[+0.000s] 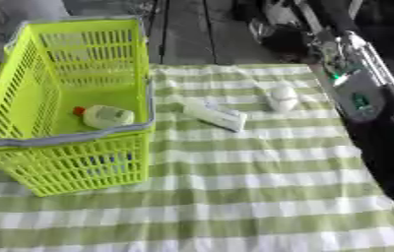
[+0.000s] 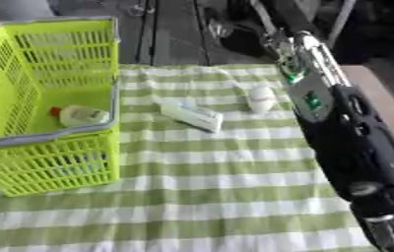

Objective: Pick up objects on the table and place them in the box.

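A lime-green basket (image 1: 62,138) with a grey rim stands at the table's left. Inside it lies a white bottle with a red cap (image 1: 106,116), and a bluish shape (image 1: 110,162) shows through its front wall. On the cloth to the basket's right rests a flat white pack (image 1: 215,115), set at a slant. Further right sits a small white oval thing (image 1: 283,98). My right arm (image 2: 338,123) runs along the table's right side, black with a green light. Its hand (image 2: 279,42) is near the far right corner, above and beyond the oval thing, touching nothing I can see.
A green-and-white checked cloth (image 1: 252,197) covers the table. Dark floor planks (image 1: 187,34) lie beyond the far edge. A brown surface (image 2: 381,98) shows to the right of my arm.
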Action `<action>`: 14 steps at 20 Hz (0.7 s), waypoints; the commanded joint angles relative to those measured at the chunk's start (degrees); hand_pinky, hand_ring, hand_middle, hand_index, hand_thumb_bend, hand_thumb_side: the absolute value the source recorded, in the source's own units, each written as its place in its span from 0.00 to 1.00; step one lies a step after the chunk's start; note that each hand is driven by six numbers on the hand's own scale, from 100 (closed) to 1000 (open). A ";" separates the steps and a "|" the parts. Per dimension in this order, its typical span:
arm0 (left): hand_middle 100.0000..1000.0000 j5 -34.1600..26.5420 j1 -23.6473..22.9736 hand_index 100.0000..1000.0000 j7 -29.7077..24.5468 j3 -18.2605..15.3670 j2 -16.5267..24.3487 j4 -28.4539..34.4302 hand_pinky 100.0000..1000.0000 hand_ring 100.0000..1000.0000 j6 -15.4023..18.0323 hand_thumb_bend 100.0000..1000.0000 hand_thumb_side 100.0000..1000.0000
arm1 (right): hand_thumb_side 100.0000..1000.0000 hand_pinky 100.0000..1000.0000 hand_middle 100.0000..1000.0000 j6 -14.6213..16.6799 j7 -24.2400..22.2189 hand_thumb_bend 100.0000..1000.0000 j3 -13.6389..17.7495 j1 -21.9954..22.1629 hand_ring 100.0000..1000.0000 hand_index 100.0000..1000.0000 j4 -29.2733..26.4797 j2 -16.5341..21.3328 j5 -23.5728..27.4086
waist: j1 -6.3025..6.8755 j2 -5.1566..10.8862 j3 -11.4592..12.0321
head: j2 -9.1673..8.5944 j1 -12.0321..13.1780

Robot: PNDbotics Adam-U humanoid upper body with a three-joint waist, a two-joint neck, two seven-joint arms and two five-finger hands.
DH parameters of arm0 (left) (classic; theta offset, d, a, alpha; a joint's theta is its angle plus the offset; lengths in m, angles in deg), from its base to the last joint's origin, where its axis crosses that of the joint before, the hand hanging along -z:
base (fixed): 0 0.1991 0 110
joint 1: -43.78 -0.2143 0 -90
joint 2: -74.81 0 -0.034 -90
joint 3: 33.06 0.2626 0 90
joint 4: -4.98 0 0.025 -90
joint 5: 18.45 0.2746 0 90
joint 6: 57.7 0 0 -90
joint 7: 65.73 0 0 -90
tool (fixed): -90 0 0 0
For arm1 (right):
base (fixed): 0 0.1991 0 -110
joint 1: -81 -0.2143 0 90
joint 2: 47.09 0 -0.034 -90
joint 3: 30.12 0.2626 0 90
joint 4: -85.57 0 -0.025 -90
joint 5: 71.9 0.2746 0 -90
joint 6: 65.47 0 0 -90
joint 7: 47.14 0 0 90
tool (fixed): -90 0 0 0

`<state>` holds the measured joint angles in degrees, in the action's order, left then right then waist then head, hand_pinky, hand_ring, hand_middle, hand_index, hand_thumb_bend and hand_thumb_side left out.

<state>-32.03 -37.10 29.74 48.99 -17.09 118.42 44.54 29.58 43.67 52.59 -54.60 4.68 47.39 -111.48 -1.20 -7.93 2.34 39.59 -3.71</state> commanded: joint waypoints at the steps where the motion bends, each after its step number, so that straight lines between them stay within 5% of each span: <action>1: 0.85 0.28 0.76 0.79 -0.23 -0.35 0.49 1.15 0.68 0.90 0.10 0.21 0.88 | 0.47 0.52 0.62 -0.55 -1.22 0.24 1.87 0.52 0.57 0.82 -2.84 2.80 3.12 | 0.16 0.33 -0.27 | -0.40 0.36; 14: 0.86 0.46 1.25 0.78 -0.40 -0.31 -0.05 1.15 0.68 0.91 0.06 0.22 0.87 | 0.46 0.50 0.59 -2.62 -2.38 0.26 3.63 3.56 0.55 0.81 -4.84 2.49 6.88 | 0.70 -0.37 -0.79 | -0.33 0.73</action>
<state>-31.73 -36.66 29.52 48.99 -17.60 118.42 44.55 27.21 41.27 55.58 -50.29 1.18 48.92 -105.09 -0.71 -8.91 1.51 39.59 -3.22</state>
